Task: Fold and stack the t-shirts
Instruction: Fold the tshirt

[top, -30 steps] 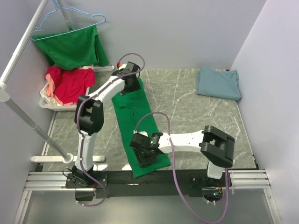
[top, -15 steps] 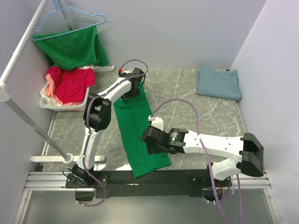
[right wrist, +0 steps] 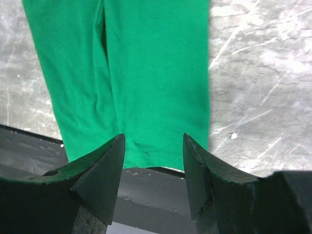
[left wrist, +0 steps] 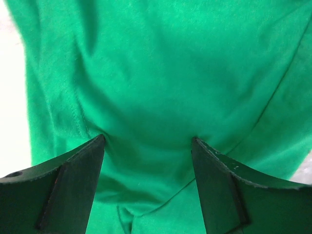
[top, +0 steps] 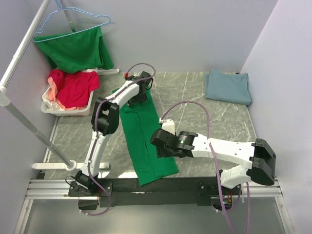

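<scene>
A bright green t-shirt [top: 145, 141] lies folded into a long narrow strip down the middle of the table, its near end at the front edge. My left gripper [top: 140, 93] is open just above the strip's far end; green cloth [left wrist: 161, 83] fills its view between the spread fingers. My right gripper [top: 163, 149] is open above the strip's near right part; its view shows the shirt's hem [right wrist: 146, 87] beyond the fingertips. A folded blue-grey t-shirt [top: 228, 87] lies at the back right.
A second green shirt [top: 75, 48] hangs on a hanger at the back left. A white basket [top: 48, 108] below it holds red and pink shirts [top: 73, 87]. A slanting metal pole [top: 29, 127] runs along the left. The black front rail [right wrist: 146, 195] lies under the shirt's hem.
My right arm has swung out to the right and its gripper has moved up from the shirt's near end to its right edge. My left gripper moved down at the far end.
</scene>
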`<act>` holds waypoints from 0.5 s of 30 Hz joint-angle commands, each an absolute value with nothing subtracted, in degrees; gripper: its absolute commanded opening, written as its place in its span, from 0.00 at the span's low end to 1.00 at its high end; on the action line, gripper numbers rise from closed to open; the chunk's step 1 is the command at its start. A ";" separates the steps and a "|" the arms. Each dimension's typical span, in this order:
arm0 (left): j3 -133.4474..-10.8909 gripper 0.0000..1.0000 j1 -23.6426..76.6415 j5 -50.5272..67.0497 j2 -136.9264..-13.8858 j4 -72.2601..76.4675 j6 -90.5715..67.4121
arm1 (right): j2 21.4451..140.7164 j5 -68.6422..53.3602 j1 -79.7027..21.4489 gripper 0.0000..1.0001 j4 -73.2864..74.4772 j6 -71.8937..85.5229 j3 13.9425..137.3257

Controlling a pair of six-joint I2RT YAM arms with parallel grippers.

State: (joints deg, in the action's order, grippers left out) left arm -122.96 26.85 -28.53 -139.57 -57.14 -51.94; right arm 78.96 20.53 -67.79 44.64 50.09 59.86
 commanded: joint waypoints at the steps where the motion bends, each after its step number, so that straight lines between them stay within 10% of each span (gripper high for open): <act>1: -129.09 0.78 24.53 -23.74 -144.66 -57.40 -50.89 | 76.20 21.80 -66.10 0.58 44.65 50.45 59.42; 15: -132.63 0.82 21.45 -9.07 -147.13 -36.85 -38.95 | 79.71 19.60 -60.65 0.58 42.54 47.20 60.03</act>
State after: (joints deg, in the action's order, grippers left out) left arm -132.25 21.74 -18.24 -145.18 -49.69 -45.21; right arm 78.72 19.70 -62.00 44.16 48.49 59.55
